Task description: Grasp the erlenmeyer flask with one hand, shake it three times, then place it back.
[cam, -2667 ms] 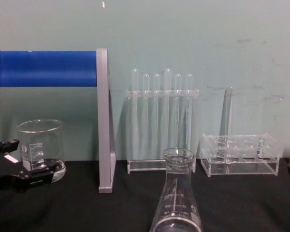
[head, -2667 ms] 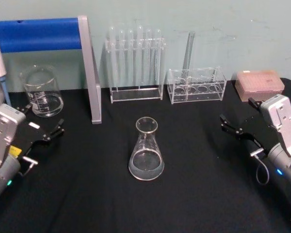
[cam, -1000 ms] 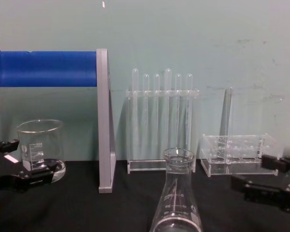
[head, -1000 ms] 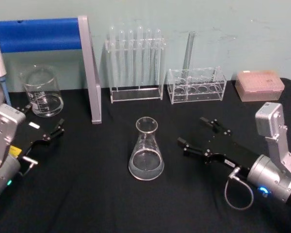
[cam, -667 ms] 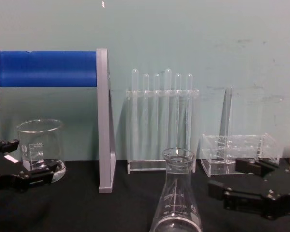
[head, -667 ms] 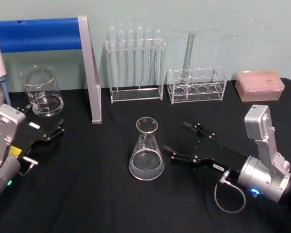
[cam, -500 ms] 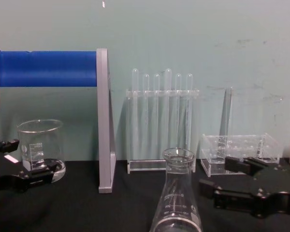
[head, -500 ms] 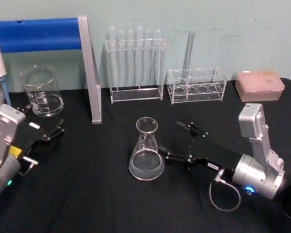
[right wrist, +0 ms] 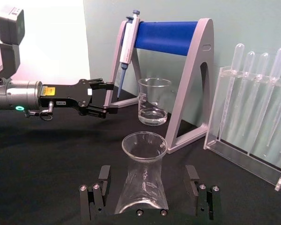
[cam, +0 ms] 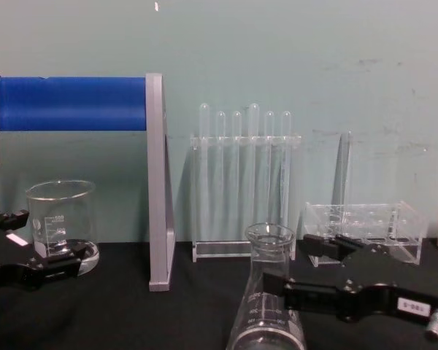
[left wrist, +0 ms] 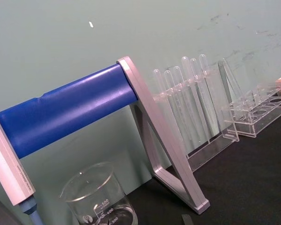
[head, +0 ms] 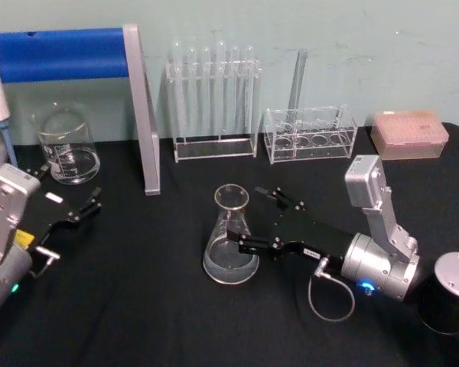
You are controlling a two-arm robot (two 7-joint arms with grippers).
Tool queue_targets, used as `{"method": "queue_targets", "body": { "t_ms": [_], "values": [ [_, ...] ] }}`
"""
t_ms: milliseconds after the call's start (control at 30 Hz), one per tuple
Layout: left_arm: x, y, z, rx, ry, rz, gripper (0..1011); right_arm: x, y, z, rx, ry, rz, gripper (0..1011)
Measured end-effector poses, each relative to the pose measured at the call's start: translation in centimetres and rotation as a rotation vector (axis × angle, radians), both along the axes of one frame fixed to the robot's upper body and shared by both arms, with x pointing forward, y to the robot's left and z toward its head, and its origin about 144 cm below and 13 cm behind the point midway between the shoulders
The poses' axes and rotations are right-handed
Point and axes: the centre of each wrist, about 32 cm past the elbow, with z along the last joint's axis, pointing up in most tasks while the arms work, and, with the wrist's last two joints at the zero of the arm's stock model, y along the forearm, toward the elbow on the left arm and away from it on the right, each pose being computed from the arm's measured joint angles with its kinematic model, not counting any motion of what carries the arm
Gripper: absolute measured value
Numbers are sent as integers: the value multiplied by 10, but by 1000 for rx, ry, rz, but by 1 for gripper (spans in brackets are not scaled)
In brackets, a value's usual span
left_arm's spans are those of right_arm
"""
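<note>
Still moving in for a grasp, seemingly; right pincer [head: 251, 217] reaching in from 4 o'clock, spread wide, straddling the erlenmeyer flask [head: 231, 243] with gaps either side; flask upright at centre of the tabletop [head: 138, 306], axis vertical, squarely between the prongs; left pincer [head: 69, 187] parked at 9 o'clock, spread.

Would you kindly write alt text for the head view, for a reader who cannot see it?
The right end effector, open, flanks a clear glass conical flask upright on a black table. The left end effector rests open near a clear cylindrical glass beaker.
</note>
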Motion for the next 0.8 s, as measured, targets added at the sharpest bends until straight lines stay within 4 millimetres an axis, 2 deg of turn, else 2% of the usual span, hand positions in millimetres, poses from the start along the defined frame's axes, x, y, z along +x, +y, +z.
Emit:
{"method": "queue_targets", "body": {
  "t_ms": [333, 800],
  "values": [
    [0, 0, 0, 0, 0, 0, 1001, 11, 11, -2, 12, 1, 8, 1003],
    [0, 0, 0, 0, 0, 0, 1001, 14, 21, -3, 24, 3, 15, 1003]
  ]
}}
